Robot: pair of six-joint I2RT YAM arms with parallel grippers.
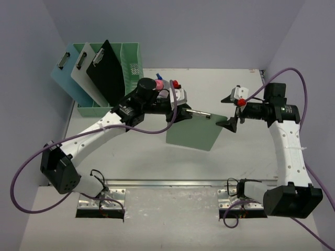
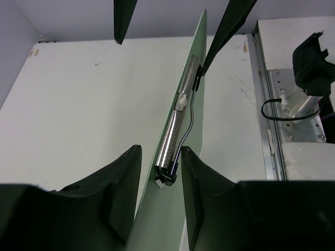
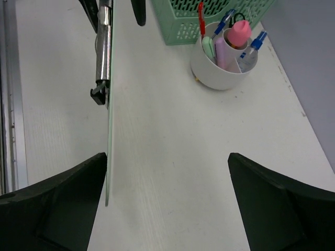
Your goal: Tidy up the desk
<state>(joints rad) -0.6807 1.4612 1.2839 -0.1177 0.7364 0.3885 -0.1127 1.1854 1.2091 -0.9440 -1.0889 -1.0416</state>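
- The file rack (image 1: 132,58) stands at the far left corner of the desk (image 1: 152,167). Three other clipboards (image 1: 104,70) lean in its left slots, and the slots at its right side look free.
- The left gripper (image 1: 179,112) is near the rack, to its right. It is closed on the green clipboard (image 1: 194,135), pinching one end of the edge that carries the metal clip (image 2: 180,120). The board is over the middle of the desk; I cannot tell whether its lower edge touches the top.
- The clip edge is the axis that matters. It runs left to right, from the left gripper toward the right gripper (image 1: 231,124), while the rack lies to the left and farther back. I judge that the left arm, being nearer, should carry the board and turn it to agree with the slots.
- The right gripper stands wide open and holds nothing. The far corner of the board lies between its fingers, close to one of them.
- The top view shows the face of the board and the way to the rack, but not the grip itself.
- The left wrist view shows the board edge-on between its fingers (image 2: 207,198).
- The right wrist view shows the wide gap and the pen cup (image 3: 222,68), which the left arm partly hides from above.
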